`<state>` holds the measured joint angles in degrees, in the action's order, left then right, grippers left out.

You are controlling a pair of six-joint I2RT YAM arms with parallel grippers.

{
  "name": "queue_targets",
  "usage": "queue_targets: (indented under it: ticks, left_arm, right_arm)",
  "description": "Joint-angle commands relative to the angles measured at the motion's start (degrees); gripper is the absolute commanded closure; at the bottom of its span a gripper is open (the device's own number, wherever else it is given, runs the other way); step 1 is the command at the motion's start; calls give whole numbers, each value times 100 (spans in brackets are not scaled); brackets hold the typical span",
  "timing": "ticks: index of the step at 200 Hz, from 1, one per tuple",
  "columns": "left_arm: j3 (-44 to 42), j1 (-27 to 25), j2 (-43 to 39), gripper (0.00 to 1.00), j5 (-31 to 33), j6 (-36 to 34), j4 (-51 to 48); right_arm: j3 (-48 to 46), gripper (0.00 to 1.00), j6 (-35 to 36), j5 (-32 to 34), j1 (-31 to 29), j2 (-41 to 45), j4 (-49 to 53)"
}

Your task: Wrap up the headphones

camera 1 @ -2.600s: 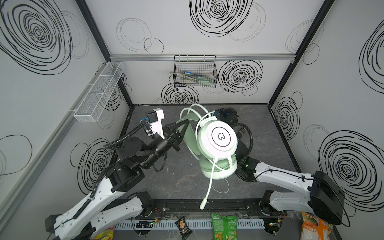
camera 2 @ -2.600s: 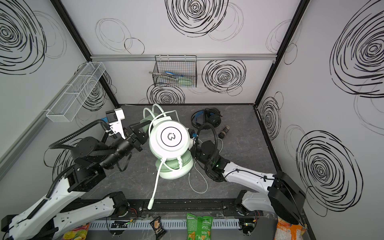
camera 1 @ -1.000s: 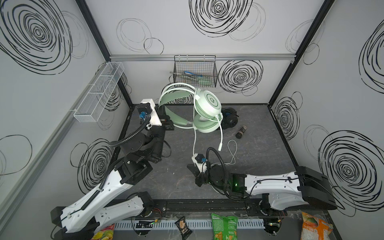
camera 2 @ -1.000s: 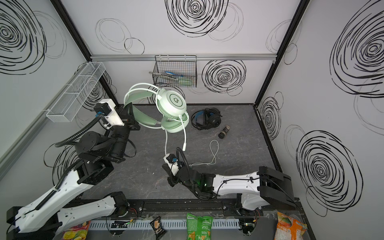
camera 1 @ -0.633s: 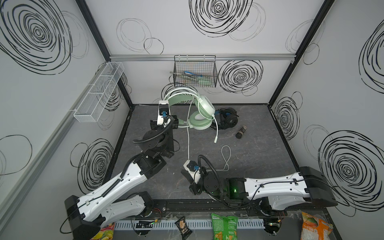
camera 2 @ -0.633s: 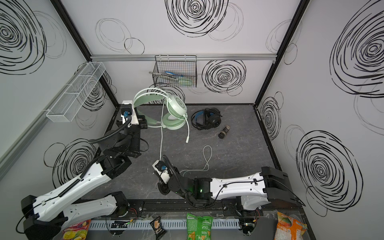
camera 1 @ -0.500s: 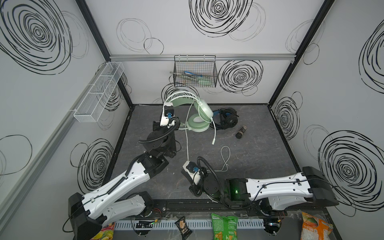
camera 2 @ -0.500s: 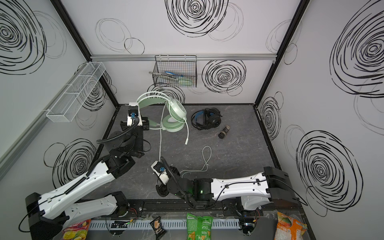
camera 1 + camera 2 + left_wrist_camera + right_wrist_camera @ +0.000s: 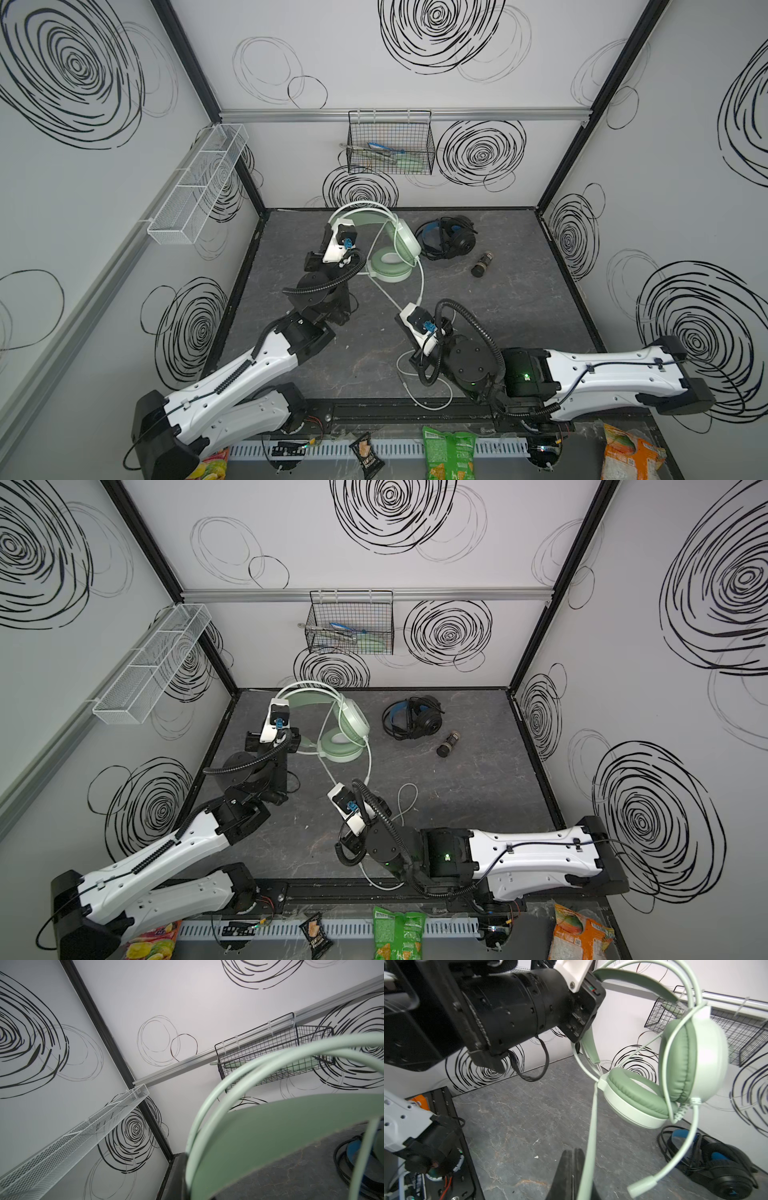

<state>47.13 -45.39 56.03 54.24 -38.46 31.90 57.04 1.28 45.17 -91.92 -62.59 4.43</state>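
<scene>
The mint-green headphones (image 9: 390, 266) (image 9: 343, 737) hang high over the back left of the mat. My left gripper (image 9: 336, 227) is shut on their headband (image 9: 270, 1130). Both earcups (image 9: 675, 1076) dangle below it, with the mic boom (image 9: 675, 1163) curving down. My right gripper (image 9: 572, 1167) is shut near the middle of the mat. The white cable (image 9: 589, 1136) runs taut from the lower earcup into its fingers, which pinch it. The black headphones (image 9: 446, 241) (image 9: 716, 1167) lie at the back with their cable coiled.
A small dark cylinder (image 9: 482, 266) lies right of the black headphones. A black wire basket (image 9: 390, 145) hangs on the back wall and a white mesh shelf (image 9: 199, 183) on the left wall. Slack white cable (image 9: 432, 395) loops by the front rail. Snack bags (image 9: 449, 453) sit beyond it.
My left arm has brought the mint-green headphones back and a little down, still high over the back left of the mat. My right gripper has closed, shifting slightly.
</scene>
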Motion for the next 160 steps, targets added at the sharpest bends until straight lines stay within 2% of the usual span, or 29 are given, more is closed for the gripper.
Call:
queue_targets:
  ticks: [1, 38, 79, 116, 160]
  left_arm:
    - [33, -130, 38, 100, 144, -616, 77]
    - [91, -540, 173, 100, 351, -1022, -375]
    - [50, -946, 43, 100, 355, -1232, -1064]
    - [244, -1184, -35, 100, -1, -667, -2251]
    - [373, -1311, 40, 100, -213, -119, -2818]
  right_arm:
    - [412, 97, 471, 391, 26, 42, 475]
    - [872, 96, 777, 501, 356, -202, 1108]
    - [919, 95, 1193, 905, 574, -123, 1221]
    - [853, 96, 1343, 702, 872, 242, 975]
    - [971, 97, 1252, 385, 877, 435, 762]
